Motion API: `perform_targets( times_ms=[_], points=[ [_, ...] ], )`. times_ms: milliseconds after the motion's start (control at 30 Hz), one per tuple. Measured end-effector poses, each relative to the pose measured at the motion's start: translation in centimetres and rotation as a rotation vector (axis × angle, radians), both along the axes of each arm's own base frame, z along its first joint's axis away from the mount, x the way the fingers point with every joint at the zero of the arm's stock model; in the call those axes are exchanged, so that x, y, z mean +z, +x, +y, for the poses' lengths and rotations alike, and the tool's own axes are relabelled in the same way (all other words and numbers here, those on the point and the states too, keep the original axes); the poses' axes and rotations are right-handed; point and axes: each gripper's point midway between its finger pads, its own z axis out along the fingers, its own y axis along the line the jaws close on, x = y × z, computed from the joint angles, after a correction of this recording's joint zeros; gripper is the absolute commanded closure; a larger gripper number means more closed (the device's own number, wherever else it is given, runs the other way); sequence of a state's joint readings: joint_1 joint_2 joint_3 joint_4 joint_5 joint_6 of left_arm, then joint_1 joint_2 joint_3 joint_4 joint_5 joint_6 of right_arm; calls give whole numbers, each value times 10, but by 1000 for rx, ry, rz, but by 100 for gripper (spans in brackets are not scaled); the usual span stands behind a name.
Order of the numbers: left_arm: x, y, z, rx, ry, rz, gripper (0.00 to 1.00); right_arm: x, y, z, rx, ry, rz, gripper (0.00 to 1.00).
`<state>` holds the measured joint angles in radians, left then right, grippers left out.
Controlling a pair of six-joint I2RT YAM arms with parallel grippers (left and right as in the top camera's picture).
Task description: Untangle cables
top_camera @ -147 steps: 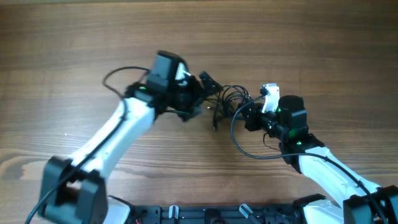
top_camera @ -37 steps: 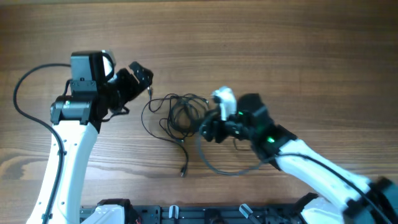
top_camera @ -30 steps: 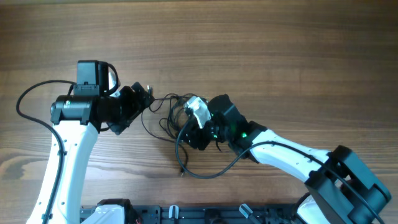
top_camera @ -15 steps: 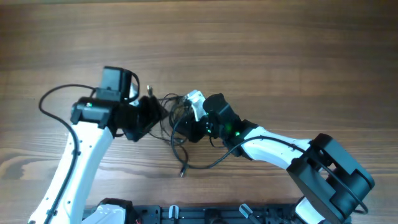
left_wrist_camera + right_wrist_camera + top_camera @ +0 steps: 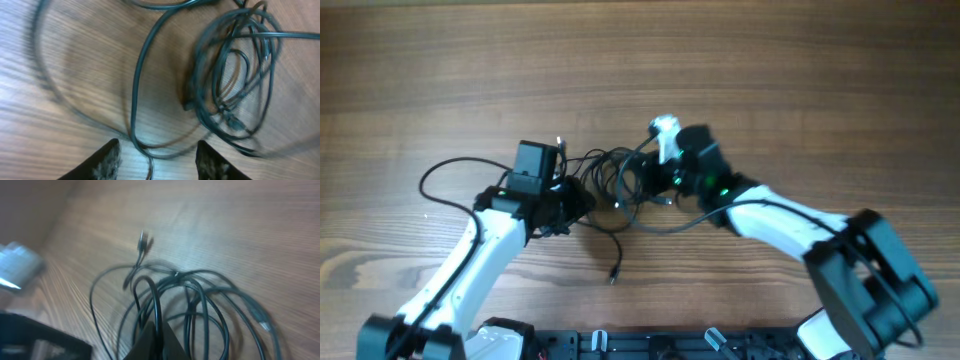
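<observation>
Nearest the robot's base, a small plug (image 5: 612,276) on one loose strand lies on the wood-grain desk (image 5: 770,70), just short of the knot. The cables (image 5: 612,178) are thin, glossy black cords bunched in overlapping loops, and they sit on the desk between the two arms. Motion blur in both wrist views makes the crossings inside the knot hard to trace. From overhead, the black wrists hide the fingers of both arms.

The left end effector (image 5: 160,161) is cut off by the frame's lower edge. Only two speckled fingertips (image 5: 107,160) show, spread apart, with a single strand running down between them at the knot's edge. The right end effector (image 5: 152,339) appears as a dark wedge, its fingers pressed together and pinching one strand that loops up into the knot.

The left arm reaches in from one side with its white forearm angled and wrist low. The right arm bends in from the opposite side. Beyond the knot, a second small plug (image 5: 142,242) lies on bare wood.
</observation>
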<state>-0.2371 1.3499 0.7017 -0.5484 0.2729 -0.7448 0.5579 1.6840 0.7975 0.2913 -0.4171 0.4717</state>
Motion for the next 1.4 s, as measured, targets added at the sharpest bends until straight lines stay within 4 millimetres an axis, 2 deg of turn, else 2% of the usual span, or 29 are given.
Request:
perform_targets(
  times_ms=[67, 100, 233, 300, 367, 400, 467, 500, 567, 633, 700, 800, 867, 900, 933, 967, 1000, 1067, 1100, 1167, 1233, 1267, 1300, 1333, 1367, 1400],
  points=[
    [-13, 9, -8, -19, 0, -18, 67, 48, 15, -13, -17, 57, -44, 95],
    [-19, 15, -12, -27, -3, -30, 71, 64, 16, -14, -16, 70, -61, 95],
    [-48, 36, -25, -47, -13, -42, 79, 128, -3, -20, 11, 130, -152, 95],
    [-51, 44, -32, -56, -36, -53, 82, 150, -14, -29, 3, 139, -184, 95],
    [-54, 51, -38, -65, -59, -55, 83, 174, -17, -45, -37, 146, -240, 95],
    [-55, 53, -40, -68, -69, -53, 84, 195, -15, -65, -103, 142, -309, 95],
    [-55, 54, -39, -65, -79, -50, 87, 216, -3, -110, -266, 91, -398, 95],
    [-55, 54, -38, -61, -81, -47, 87, 222, 4, -140, -378, 50, -426, 95],
    [-55, 54, -36, -51, -93, -36, 90, 232, 13, -203, -603, -23, -468, 95],
    [-57, 53, -29, -1, -90, -1, 94, 234, 16, -279, -871, -126, -479, 95],
    [-59, 53, -14, 63, -78, 29, 96, 220, 10, -329, -1039, -218, -419, 95],
    [-60, 55, 16, 164, -87, 72, 96, 180, -7, -393, -1270, -299, -234, 95],
    [-60, 56, 39, 242, -106, 98, 96, 152, -11, -415, -1352, -315, -118, 92],
    [-60, 56, 49, 277, -114, 108, 96, 138, -10, -416, -1352, -310, -60, 74],
    [-60, 56, 60, 314, -118, 114, 96, 116, -2, -414, -1332, -308, 15, 49],
    [-60, 58, 75, 363, -109, 112, 96, 105, 2, -410, -1303, -300, 52, 14],
    [-60, 57, 81, 383, -116, 116, 96, 91, 6, -402, -1263, -277, 106, 0],
    [-59, 58, 81, 375, -135, 112, 93, 54, 12, -379, -1146, -224, 250, 0],
    [-59, 58, 80, 360, -147, 105, 91, 41, 14, -367, -1083, -190, 303, 1],
    [-56, 59, 77, 329, -181, 88, 82, 26, 17, -337, -927, -115, 375, 1],
    [-52, 55, 69, 288, -218, 80, 74, 26, 17, -308, -790, -60, 387, 4],
    [-50, 50, 65, 266, -229, 79, 68, 29, 17, -295, -732, -41, 382, 11],
    [-48, 45, 61, 242, -239, 75, 60, 33, 15, -271, -638, -17, 376, 19],
    [-42, 40, 56, 207, -242, 57, 46, 36, 13, -247, -553, -2, 371, 31],
    [-34, 40, 49, 177, -243, 28, 40, 38, 11, -228, -488, -1, 359, 40],
    [-22, 42, 39, 128, -242, -23, 31, 39, 9, -213, -448, -1, 352, 44]
  ],
)
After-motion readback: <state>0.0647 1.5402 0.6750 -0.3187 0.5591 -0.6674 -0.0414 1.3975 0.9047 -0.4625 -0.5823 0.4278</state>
